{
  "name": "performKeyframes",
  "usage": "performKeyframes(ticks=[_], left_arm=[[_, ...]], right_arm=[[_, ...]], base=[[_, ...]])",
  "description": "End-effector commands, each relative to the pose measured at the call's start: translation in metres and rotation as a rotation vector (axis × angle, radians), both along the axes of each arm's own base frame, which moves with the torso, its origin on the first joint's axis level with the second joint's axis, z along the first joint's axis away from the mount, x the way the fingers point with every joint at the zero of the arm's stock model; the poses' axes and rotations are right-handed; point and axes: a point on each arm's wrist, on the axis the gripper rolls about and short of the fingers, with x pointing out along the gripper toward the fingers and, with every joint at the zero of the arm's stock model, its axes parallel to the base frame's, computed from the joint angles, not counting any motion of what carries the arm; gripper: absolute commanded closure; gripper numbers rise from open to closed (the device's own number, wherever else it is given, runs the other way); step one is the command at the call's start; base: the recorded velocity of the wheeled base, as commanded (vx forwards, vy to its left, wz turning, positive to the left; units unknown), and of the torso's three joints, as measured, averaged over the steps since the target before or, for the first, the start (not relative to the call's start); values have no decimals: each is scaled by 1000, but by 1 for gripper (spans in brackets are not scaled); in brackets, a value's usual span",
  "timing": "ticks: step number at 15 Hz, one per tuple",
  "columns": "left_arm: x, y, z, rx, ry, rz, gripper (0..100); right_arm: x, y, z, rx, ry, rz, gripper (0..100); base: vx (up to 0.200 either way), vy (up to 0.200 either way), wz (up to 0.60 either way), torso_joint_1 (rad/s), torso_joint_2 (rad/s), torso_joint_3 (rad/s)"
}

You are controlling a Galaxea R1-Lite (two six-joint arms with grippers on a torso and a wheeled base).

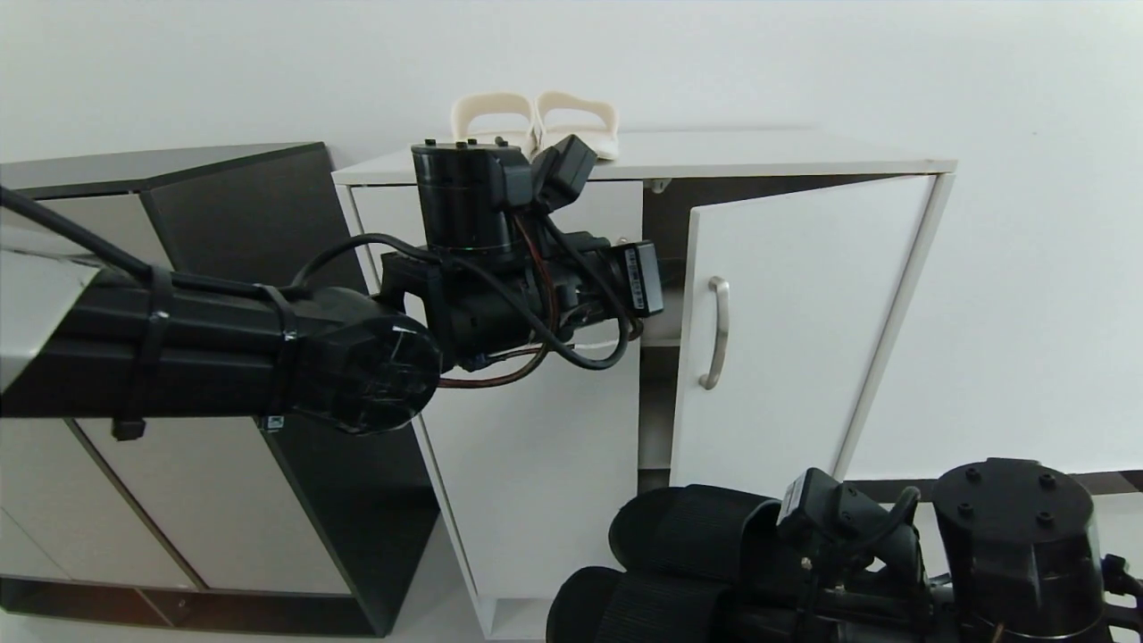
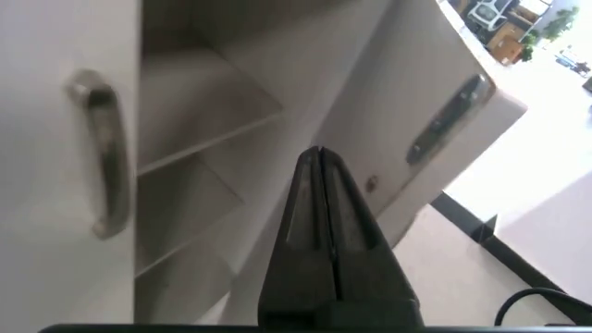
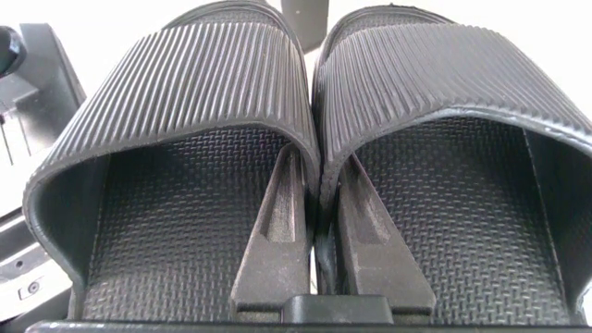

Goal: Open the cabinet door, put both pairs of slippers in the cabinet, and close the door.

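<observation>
Black slippers (image 3: 185, 102) were pinched by the right gripper (image 3: 319, 165); the left gripper (image 2: 319, 162) was pressed together near the opened cabinet door (image 1: 786, 330).

On my feed the black slippers (image 3: 194, 102) look like matt rubber, with ribbed straps and a fine diamond-grained footbed. The cream slippers (image 1: 576, 116) seem smooth, matt foam or plastic; the cabinet door (image 1: 786, 330) is smooth white laminate, I'd say, with a satin brushed-metal handle (image 1: 719, 332).

Two black slippers (image 1: 679, 536), two cream slippers (image 1: 536, 121), one white cabinet (image 1: 759, 161) with two doors (image 1: 786, 313), one dark cabinet (image 1: 232, 205).
</observation>
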Motion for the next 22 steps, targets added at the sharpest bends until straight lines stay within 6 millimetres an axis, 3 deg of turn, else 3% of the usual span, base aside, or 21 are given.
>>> performKeyframes(ticks=[1, 4, 7, 10, 13, 15, 19, 20, 22], left_arm=[[-11, -12, 0, 2, 1, -39, 100], [-35, -36, 4, -2, -14, -65, 100], [-35, -25, 11, -13, -27, -15, 100], [-45, 23, 29, -36, -59, 199, 100], [-92, 104, 35, 63, -171, 410, 100], [-127, 149, 38, 57, -185, 655, 100], [-204, 220, 3, 130, -122, 1062, 100], [-229, 235, -25, 180, -70, 1157, 100], [-254, 246, -57, 195, -53, 1280, 100]], right_arm=[[-5, 3, -1, -4, 3, 24, 100], [-13, 7, -1, -3, 5, 59, 100], [-12, 8, 0, 4, 4, 54, 100], [-3, 10, 1, 5, -2, 11, 100], [27, 27, 9, 23, -43, -281, 100], [46, 45, 9, 38, -61, -450, 100], [68, 61, 5, 49, -86, -628, 100], [72, 61, 2, 37, -92, -655, 100], [74, 61, 1, 33, -94, -670, 100]], base=[[-200, -200, 0, 7, 7, -7], [-200, -200, 0, 2, 1, 1], [-133, -133, 0, -5, 2, 3], [0, 0, 0, 0, 0, 0], [0, 0, 0, 0, 0, 0], [0, 0, 0, 0, 0, 0], [0, 0, 0, 0, 0, 0], [0, 0, 0, 0, 0, 0], [0, 0, 0, 0, 0, 0]])
